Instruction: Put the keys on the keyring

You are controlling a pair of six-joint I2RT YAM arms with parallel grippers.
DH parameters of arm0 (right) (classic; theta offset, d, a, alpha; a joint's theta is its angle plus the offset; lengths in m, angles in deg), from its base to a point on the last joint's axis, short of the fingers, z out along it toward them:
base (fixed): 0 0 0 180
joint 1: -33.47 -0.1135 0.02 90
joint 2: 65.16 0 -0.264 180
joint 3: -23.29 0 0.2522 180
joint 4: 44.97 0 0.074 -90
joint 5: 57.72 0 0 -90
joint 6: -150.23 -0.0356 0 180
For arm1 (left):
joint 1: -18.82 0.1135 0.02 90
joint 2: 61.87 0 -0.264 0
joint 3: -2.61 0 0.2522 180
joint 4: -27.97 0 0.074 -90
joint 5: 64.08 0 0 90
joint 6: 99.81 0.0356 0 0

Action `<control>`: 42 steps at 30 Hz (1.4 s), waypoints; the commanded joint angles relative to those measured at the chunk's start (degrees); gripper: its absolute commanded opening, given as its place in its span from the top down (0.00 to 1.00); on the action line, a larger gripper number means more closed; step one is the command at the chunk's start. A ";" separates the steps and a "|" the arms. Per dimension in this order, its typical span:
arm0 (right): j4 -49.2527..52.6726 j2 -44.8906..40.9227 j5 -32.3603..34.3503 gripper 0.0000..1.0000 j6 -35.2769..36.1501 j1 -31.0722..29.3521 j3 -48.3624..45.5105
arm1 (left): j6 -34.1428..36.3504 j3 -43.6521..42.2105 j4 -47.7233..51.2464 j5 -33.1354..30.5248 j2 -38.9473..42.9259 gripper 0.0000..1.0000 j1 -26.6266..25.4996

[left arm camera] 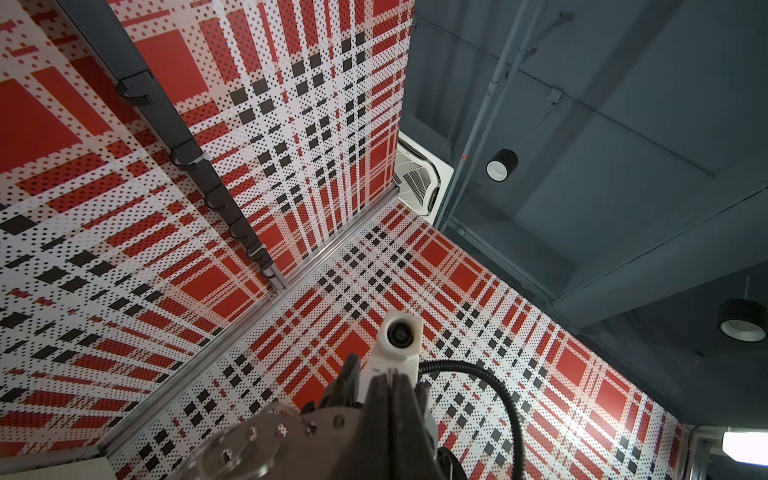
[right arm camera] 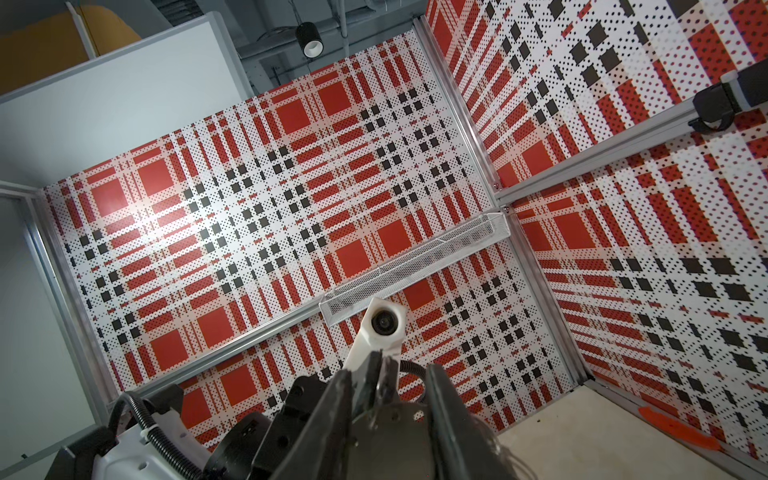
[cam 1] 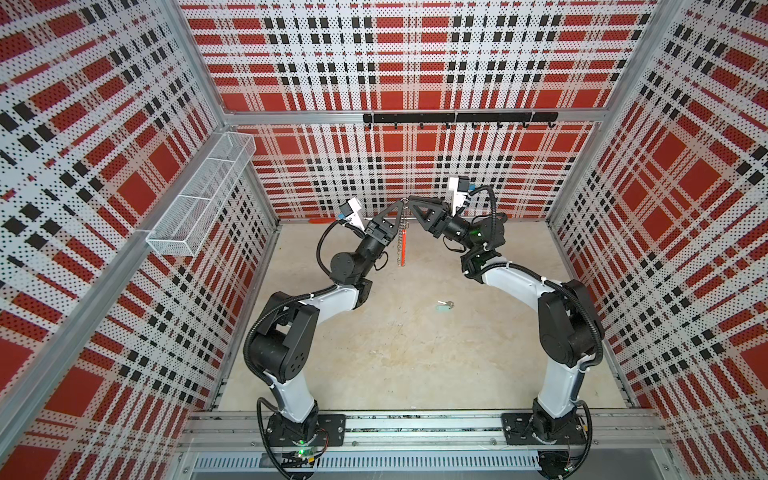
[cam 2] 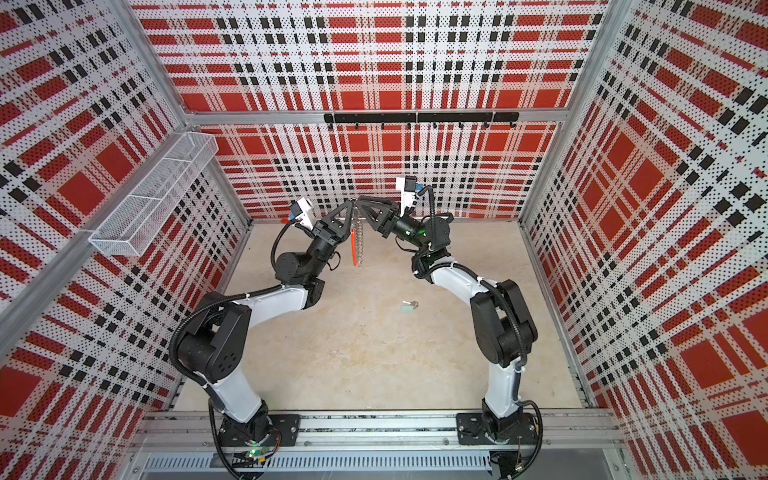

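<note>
Edgewise the keyring (cam 1: 401,245) hangs, orange-red arc showing; mint-tagged keys (cam 1: 444,306) lie flat.

arms (cam 1: 291,390): white links, black joints | cables (cam 1: 246,345): black corrugated | left hand (cam 1: 401,203): black

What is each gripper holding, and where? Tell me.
Left gripper pinches the keyring by its top edge. Right gripper is at the same spot; its hold cannot be told.

Bright even light, soft shadows, warped edges
</note>
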 commanded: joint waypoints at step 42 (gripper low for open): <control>70.44 -12.58 -2.56 1.00 69.29 4.63 9.36 | 44.30 10.92 49.57 35.58 3.78 0.64 7.37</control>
